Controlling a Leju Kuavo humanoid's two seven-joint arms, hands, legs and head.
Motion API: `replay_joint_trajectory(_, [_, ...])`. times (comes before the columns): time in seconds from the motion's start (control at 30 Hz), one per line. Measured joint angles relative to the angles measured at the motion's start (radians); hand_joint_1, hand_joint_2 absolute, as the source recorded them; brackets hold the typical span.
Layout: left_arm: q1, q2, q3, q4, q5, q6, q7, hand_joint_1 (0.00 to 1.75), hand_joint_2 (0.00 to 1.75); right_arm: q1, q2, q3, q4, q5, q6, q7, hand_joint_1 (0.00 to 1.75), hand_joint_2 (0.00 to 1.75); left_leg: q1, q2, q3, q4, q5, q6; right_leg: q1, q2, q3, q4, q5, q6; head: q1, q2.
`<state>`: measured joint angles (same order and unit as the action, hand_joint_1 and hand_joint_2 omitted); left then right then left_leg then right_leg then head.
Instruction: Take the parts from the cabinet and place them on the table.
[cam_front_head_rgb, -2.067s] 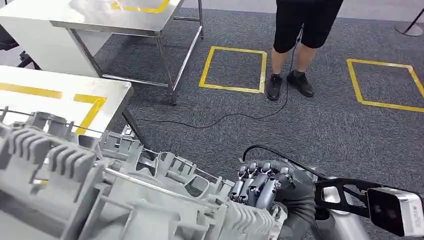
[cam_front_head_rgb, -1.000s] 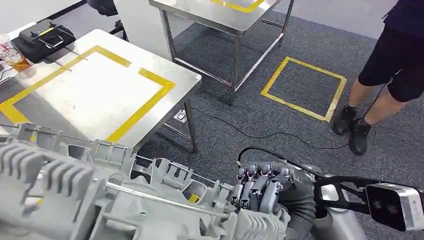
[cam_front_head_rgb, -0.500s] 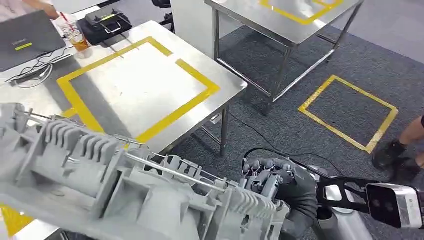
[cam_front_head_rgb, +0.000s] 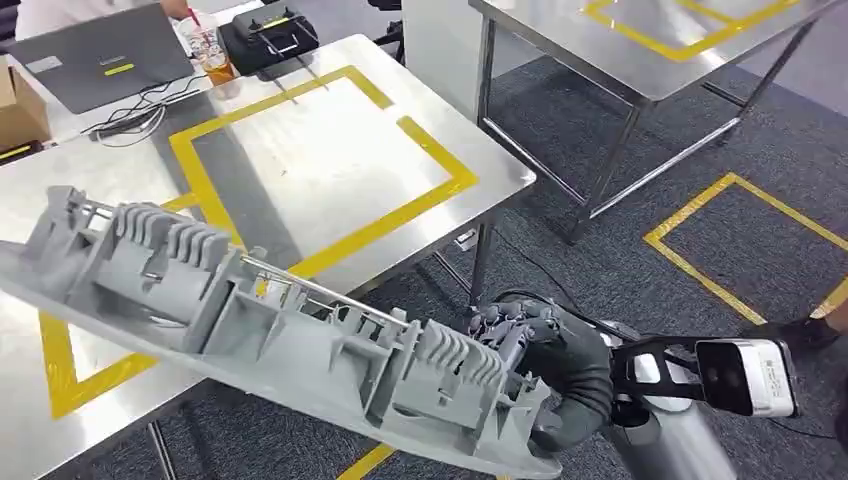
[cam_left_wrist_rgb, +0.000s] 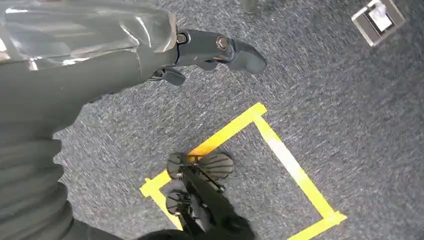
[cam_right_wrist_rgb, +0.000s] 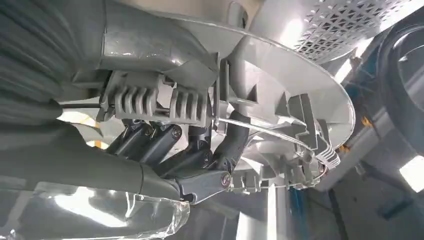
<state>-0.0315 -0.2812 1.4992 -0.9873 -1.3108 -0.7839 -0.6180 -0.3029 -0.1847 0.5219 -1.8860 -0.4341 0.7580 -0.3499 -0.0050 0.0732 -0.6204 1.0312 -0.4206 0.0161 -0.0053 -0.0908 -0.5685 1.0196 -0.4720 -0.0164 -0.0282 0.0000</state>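
Carrying step in hand: right hand (cam_front_head_rgb: 540, 365) with fingers (cam_right_wrist_rgb: 165, 142) curled around one end of the long grey ribbed plastic part (cam_front_head_rgb: 270, 320), held tilted above the tabletop (cam_front_head_rgb: 330, 170) edge. Left hand (cam_left_wrist_rgb: 200, 50) hanging, fingers loosely apart, holding nothing. Next, probably: lowering the part inside the yellow tape outline (cam_front_head_rgb: 430, 205) and releasing.

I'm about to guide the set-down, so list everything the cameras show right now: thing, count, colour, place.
Plastic part: one, grey, ribbed, held over the near table's edge.
Near table: one, steel, yellow tape rectangle on top.
Far table: one, steel, yellow tape, upper right.
Laptop: one, grey, far left of the near table.
Drink cup: one, amber, beside the laptop.
Black case: one, next to the cup.
Floor tape squares: yellow, on grey carpet.
Right hand: dark, grips the part's end.
Left hand: dark, hangs over the carpet, holds nothing.
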Motion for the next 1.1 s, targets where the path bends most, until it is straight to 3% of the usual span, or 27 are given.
replay_joint_trajectory(0.03, [-0.004,0.002,0.000,0.007,0.002,0.001,0.001,0.00,1.75,-0.004,0.002,0.002,0.003,-0.002,0.000,0.005,1.73,1.75,-0.006,0.012,0.001,-0.006,-0.014,0.000,0.009,-0.009,0.001,0.000,-0.003,0.006,0.001,0.000])
replay_joint_trajectory(0.17, [-0.002,0.001,0.005,0.018,0.010,-0.002,0.009,0.00,1.75,-0.023,0.011,0.017,0.019,-0.006,0.000,0.012,1.73,1.75,-0.010,-0.040,0.005,-0.026,-0.008,0.016,0.011,-0.056,0.017,-0.011,-0.012,0.024,0.000,0.000])
replay_joint_trajectory(0.2, [0.001,-0.003,0.004,0.020,0.015,-0.009,0.016,0.00,1.75,-0.028,0.013,0.021,0.023,-0.007,0.000,0.013,1.73,1.75,0.002,-0.056,0.027,-0.041,0.004,0.018,0.005,-0.018,0.009,0.007,-0.020,0.026,0.002,0.000])
replay_joint_trajectory(0.23, [-0.003,-0.004,0.004,0.021,0.023,-0.013,0.019,0.00,1.75,-0.032,0.013,0.025,0.026,-0.009,0.001,0.013,1.73,1.75,0.006,-0.064,0.032,-0.047,0.007,0.022,0.003,0.037,-0.012,0.057,-0.046,0.022,0.003,0.000])
replay_joint_trajectory(0.27, [-0.010,-0.004,0.005,0.023,0.026,-0.016,0.024,0.00,1.75,-0.034,0.012,0.029,0.030,-0.013,0.001,0.013,1.73,1.75,0.008,-0.080,0.031,-0.048,0.007,0.026,0.002,0.067,-0.048,0.133,-0.078,0.018,0.008,0.000])
replay_joint_trajectory(0.33, [-0.014,-0.006,0.005,0.025,0.037,-0.023,0.034,0.00,1.75,-0.034,0.008,0.034,0.042,-0.015,0.001,0.012,1.73,1.75,0.008,-0.112,0.030,-0.047,0.007,0.026,-0.003,0.085,-0.129,0.284,-0.130,0.018,0.011,0.000])
replay_joint_trajectory(0.37, [-0.014,-0.007,0.006,0.026,0.043,-0.026,0.042,0.00,1.75,-0.034,0.008,0.037,0.047,-0.015,0.001,0.011,1.73,1.75,0.008,-0.130,0.030,-0.046,0.006,0.026,-0.005,0.086,-0.151,0.315,-0.130,0.026,0.011,0.000])
replay_joint_trajectory(0.4, [-0.014,-0.008,0.006,0.026,0.047,-0.034,0.049,0.00,1.75,-0.034,0.007,0.040,0.050,-0.016,0.002,0.011,1.73,1.75,0.009,-0.146,0.032,-0.046,0.006,0.024,-0.008,0.086,-0.143,0.285,-0.110,0.037,0.011,0.000])
replay_joint_trajectory(0.47, [-0.014,-0.011,0.006,0.026,0.055,-0.042,0.057,0.00,1.75,-0.037,0.007,0.047,0.058,-0.016,0.007,0.007,1.73,1.75,0.014,-0.178,0.036,-0.040,0.000,0.017,-0.017,0.097,-0.077,0.131,-0.031,0.063,0.011,0.000])
replay_joint_trajectory(0.5, [-0.014,-0.012,0.006,0.026,0.056,-0.043,0.059,0.00,1.75,-0.038,0.007,0.049,0.060,-0.016,0.008,0.007,1.73,1.75,0.016,-0.195,0.034,-0.032,-0.006,0.008,-0.026,0.131,-0.031,0.023,0.014,0.074,0.012,0.000])
replay_joint_trajectory(0.53, [-0.015,-0.011,0.006,0.026,0.057,-0.044,0.060,0.00,1.75,-0.040,0.006,0.050,0.065,-0.016,0.009,0.006,1.73,1.75,0.012,-0.206,0.026,-0.020,-0.012,0.000,-0.025,0.162,-0.025,0.005,0.015,0.066,0.016,0.000])
replay_joint_trajectory(0.57, [-0.013,-0.010,0.006,0.025,0.058,-0.044,0.061,0.00,1.75,-0.041,0.007,0.053,0.067,-0.017,0.010,0.005,1.73,1.75,0.012,-0.213,0.019,-0.018,-0.013,-0.004,-0.024,0.142,-0.023,0.003,0.017,0.052,0.016,0.000])
replay_joint_trajectory(0.6, [-0.011,-0.011,0.006,0.025,0.059,-0.045,0.061,0.00,1.75,-0.041,0.007,0.053,0.070,-0.017,0.010,0.004,1.73,1.75,0.015,-0.218,0.015,-0.020,-0.011,-0.008,-0.019,0.137,-0.025,0.005,0.016,0.043,0.014,0.000])
replay_joint_trajectory(0.67, [-0.006,-0.011,0.008,0.025,0.059,-0.045,0.062,0.00,1.75,-0.045,0.009,0.057,0.074,-0.018,0.010,0.004,1.73,1.75,0.018,-0.232,0.013,-0.020,-0.014,-0.014,-0.022,0.119,-0.020,0.002,0.016,0.034,0.016,0.000])
replay_joint_trajectory(0.7, [-0.005,-0.011,0.008,0.024,0.059,-0.045,0.063,0.00,1.75,-0.048,0.011,0.058,0.074,-0.018,0.011,0.004,1.73,1.75,0.017,-0.204,0.009,-0.010,-0.021,-0.019,-0.026,0.108,-0.015,0.000,0.015,0.028,0.016,0.000])
replay_joint_trajectory(0.73, [-0.007,-0.012,0.007,0.024,0.059,-0.045,0.062,0.00,1.75,-0.048,0.013,0.058,0.075,-0.018,0.011,0.004,1.73,1.75,0.012,-0.145,-0.006,0.029,-0.041,-0.025,-0.025,0.097,-0.009,0.000,0.009,0.017,0.002,0.000])
replay_joint_trajectory(0.77, [-0.011,-0.011,0.007,0.024,0.059,-0.045,0.062,0.00,1.75,-0.049,0.013,0.058,0.075,-0.019,0.011,0.003,1.73,1.75,0.014,-0.107,-0.042,0.098,-0.073,-0.029,-0.021,0.087,-0.005,0.000,0.005,0.012,0.000,0.000])
replay_joint_trajectory(0.8, [-0.015,-0.009,0.007,0.024,0.059,-0.045,0.062,0.00,1.75,-0.048,0.013,0.058,0.076,-0.019,0.011,0.003,1.73,1.75,0.017,-0.086,-0.093,0.194,-0.111,-0.031,-0.017,0.072,-0.002,0.000,0.002,0.008,0.000,0.000])
replay_joint_trajectory(0.83, [-0.015,-0.009,0.007,0.024,0.059,-0.045,0.062,0.00,1.75,-0.048,0.013,0.058,0.079,-0.019,0.011,0.003,1.73,1.75,0.018,-0.079,-0.136,0.268,-0.133,-0.032,-0.015,0.059,-0.001,0.000,-0.001,0.004,0.000,0.000])
replay_joint_trajectory(0.87, [-0.014,-0.011,0.007,0.024,0.059,-0.045,0.063,0.00,1.75,-0.048,0.013,0.058,0.081,-0.019,0.011,0.003,1.73,1.75,0.019,-0.077,-0.162,0.307,-0.135,-0.032,-0.012,0.047,0.001,0.001,-0.003,0.002,0.000,0.000])
replay_joint_trajectory(0.9, [-0.013,-0.012,0.007,0.024,0.060,-0.046,0.065,0.00,1.75,-0.048,0.013,0.058,0.083,-0.019,0.011,0.003,1.73,1.75,0.019,-0.076,-0.163,0.292,-0.112,-0.031,-0.010,0.034,0.004,0.001,-0.008,0.001,0.000,0.000])
replay_joint_trajectory(0.93, [-0.013,-0.012,0.007,0.024,0.063,-0.048,0.069,0.00,1.75,-0.048,0.013,0.058,0.084,-0.019,0.011,0.003,1.73,1.75,0.018,-0.074,-0.138,0.233,-0.072,-0.028,-0.009,0.024,0.008,0.001,-0.011,0.001,0.000,0.000])
replay_joint_trajectory(0.97, [-0.013,-0.012,0.007,0.024,0.064,-0.051,0.071,0.00,1.75,-0.048,0.014,0.058,0.084,-0.019,0.011,0.002,1.73,1.75,0.016,-0.066,-0.091,0.136,-0.022,-0.022,-0.006,0.011,0.015,0.000,-0.016,0.002,0.000,0.000])
replay_joint_trajectory(1.0, [-0.013,-0.011,0.007,0.023,0.064,-0.053,0.072,0.00,1.75,-0.049,0.014,0.057,0.084,-0.019,0.011,0.000,1.73,1.75,0.009,-0.033,-0.037,0.036,0.021,-0.010,-0.003,0.000,0.023,0.000,-0.021,0.003,0.000,0.000])
replay_joint_trajectory(1.03, [-0.016,-0.009,0.006,0.022,0.064,-0.055,0.073,0.00,1.75,-0.049,0.015,0.056,0.084,-0.019,0.011,0.000,1.73,1.75,-0.006,0.026,-0.016,-0.001,0.005,0.001,-0.002,-0.009,0.027,-0.003,-0.025,0.005,0.001,0.000])
replay_joint_trajectory(1.07, [-0.018,-0.011,0.006,0.021,0.065,-0.059,0.074,0.00,1.75,-0.051,0.014,0.056,0.084,-0.019,0.012,-0.001,1.73,1.75,-0.009,0.025,-0.015,-0.008,0.007,0.004,0.008,-0.017,0.027,-0.002,-0.029,0.012,0.003,0.000])
replay_joint_trajectory(1.1, [-0.019,-0.010,0.006,0.020,0.065,-0.063,0.074,0.00,1.75,-0.050,0.014,0.054,0.084,-0.020,0.012,-0.003,1.73,1.75,-0.012,0.009,-0.018,-0.005,0.005,0.007,0.004,-0.027,0.027,-0.003,-0.030,0.015,0.000,0.000])
